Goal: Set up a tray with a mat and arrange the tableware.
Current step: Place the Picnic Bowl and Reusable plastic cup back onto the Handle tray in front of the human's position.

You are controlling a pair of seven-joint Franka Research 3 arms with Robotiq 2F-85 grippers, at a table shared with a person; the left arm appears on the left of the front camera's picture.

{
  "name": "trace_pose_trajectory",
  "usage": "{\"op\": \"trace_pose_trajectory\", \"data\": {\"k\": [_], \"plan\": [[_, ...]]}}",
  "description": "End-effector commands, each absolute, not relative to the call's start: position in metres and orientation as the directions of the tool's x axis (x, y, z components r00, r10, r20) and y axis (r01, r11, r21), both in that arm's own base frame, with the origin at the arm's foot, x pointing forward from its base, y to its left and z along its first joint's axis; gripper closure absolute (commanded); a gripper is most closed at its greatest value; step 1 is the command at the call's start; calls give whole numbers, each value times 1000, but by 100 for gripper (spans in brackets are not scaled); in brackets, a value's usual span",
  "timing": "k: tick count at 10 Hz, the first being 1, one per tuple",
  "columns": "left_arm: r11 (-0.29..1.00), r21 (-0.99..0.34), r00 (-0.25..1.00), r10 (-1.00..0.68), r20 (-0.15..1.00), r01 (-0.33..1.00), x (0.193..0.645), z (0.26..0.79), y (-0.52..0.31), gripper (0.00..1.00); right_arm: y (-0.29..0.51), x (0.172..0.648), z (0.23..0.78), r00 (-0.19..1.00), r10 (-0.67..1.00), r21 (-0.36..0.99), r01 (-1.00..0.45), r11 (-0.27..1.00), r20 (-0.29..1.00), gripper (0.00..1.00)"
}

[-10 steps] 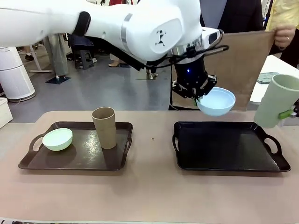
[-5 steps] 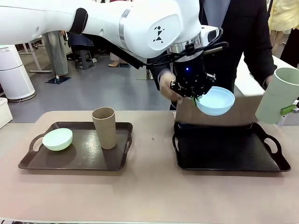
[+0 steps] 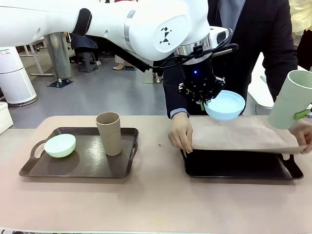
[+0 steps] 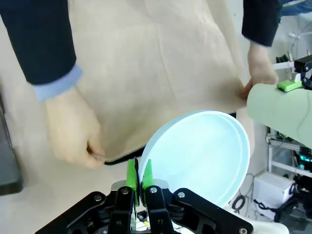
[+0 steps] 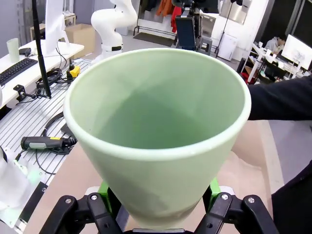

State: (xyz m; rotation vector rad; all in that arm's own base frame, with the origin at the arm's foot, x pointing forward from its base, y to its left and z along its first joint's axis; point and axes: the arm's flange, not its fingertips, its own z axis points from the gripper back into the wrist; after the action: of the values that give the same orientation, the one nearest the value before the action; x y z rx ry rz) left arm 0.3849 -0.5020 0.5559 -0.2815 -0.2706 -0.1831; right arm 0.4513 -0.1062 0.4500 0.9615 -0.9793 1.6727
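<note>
- Lowered since before: mat (image 3: pixel 239 136) now lies flat over tray (image 3: pixel 234 168), a hand (image 3: pixel 181 134) at each end.
- My left claw (image 4: pixel 139 180), pinched tight on bowl's (image 3: pixel 225 105) rim, hangs straight above mat's far edge.
- My right claw (image 5: pixel 159 190) clasps cup (image 3: pixel 291 100), upright, beyond tray's right end.

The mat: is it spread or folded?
Spread: the mat stretches unfolded over the black tray, a hand holding each end.

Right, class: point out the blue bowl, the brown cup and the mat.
blue bowl (image 3: pixel 226 103), front view, its inside.
brown cup (image 3: pixel 109 135), front view, its side wall.
mat (image 3: pixel 239 137), front view, its flat middle.
</note>
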Motion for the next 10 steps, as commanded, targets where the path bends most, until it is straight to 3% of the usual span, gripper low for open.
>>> {"op": "trace_pose_trajectory", "data": {"k": [1,10], "plan": [[944,-248,945,-138,296,216,385,557,-502,100,-105,451,452,-260,319,-184,-951,-249,911,37],[944,-248,945,-138,296,216,385,557,-502,100,-105,451,452,-260,319,-184,-951,-249,911,37]]}}
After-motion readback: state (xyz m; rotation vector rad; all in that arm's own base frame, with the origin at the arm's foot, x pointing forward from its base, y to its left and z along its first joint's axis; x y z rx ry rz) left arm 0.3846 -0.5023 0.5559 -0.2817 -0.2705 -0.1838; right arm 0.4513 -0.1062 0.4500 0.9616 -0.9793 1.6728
